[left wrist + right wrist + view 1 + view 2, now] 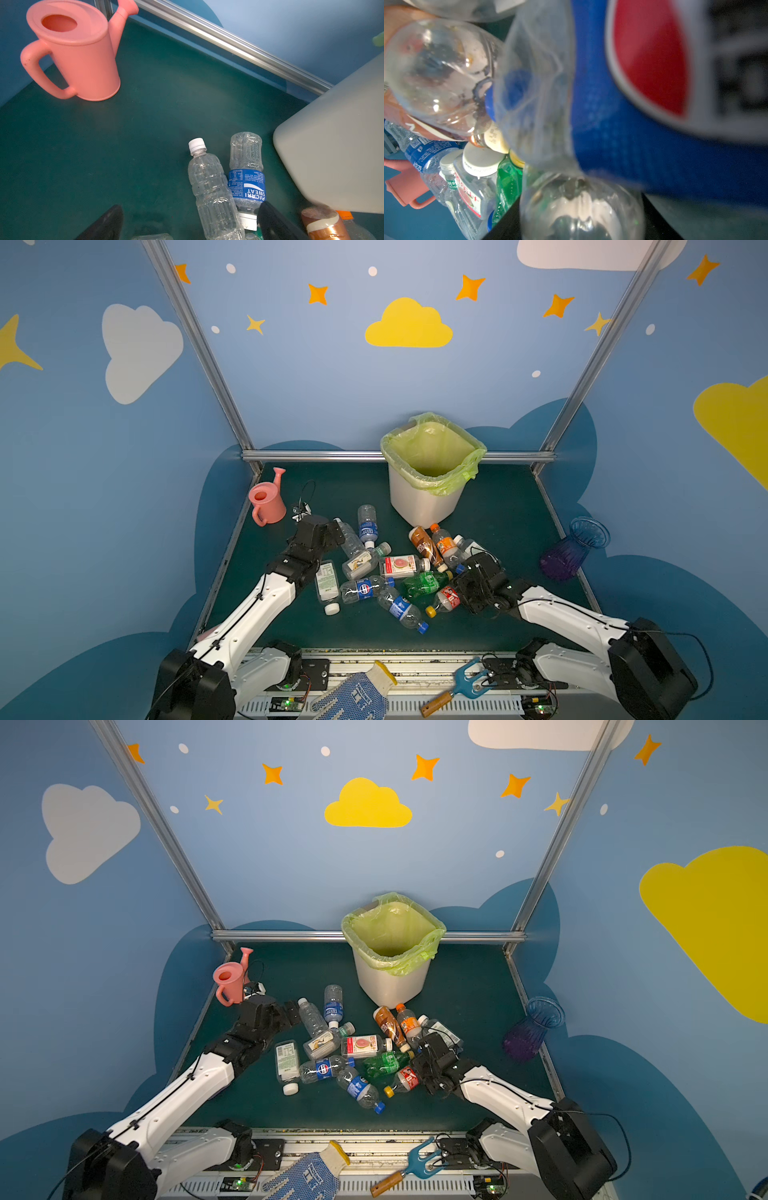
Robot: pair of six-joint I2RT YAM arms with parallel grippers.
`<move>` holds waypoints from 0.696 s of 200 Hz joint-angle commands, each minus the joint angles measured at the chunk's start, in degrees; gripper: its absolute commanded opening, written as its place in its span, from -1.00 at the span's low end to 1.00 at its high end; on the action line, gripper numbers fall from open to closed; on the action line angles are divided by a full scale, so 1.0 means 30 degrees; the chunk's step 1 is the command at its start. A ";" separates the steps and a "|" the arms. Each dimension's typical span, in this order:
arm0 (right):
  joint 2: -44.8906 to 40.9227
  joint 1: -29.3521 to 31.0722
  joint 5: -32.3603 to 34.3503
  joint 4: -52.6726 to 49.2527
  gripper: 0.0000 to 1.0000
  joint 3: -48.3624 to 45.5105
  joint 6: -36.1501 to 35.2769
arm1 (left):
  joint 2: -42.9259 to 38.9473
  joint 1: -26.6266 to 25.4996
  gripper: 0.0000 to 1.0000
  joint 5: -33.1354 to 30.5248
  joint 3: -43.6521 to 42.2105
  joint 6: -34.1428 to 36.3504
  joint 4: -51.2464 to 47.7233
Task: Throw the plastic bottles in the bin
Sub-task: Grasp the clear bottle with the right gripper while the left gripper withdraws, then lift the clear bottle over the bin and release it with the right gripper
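**Right gripper** [465, 576]: lower right of centre in both top views, set low at the right edge of the heap of small plastic bottles [399, 566]. Its jaws are hidden from above, so you cannot tell whether they have closed on anything. In the right wrist view, a clear bottle with a blue, red and white label [612, 145] fills the upper right, blurred and very close. A black finger [504, 226] shows at the lower edge.

**Left gripper** [190, 218]: jaws wide apart, nothing clamped. A clear unlabelled white-capped bottle [209, 187] lies just ahead.

**White square bin with yellow-green liner** [424, 502]: upper centre, behind the heap, mouth open.

**Handling:**
- Close across the body of the clear bottle between the fingers, not its tapering neck, because thin plastic will likely dent and slip.
- Lift straight up first, since neighbours seem to rest against it.
- Clear the bin's rim before you let go.
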 commanded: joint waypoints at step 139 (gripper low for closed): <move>-0.4206 -0.5375 0.3185 -0.2381 -0.07 1.3936 -2.0514 | -0.0173 0.0802 1.00 -0.1210 -0.0847 -0.2000 -0.1303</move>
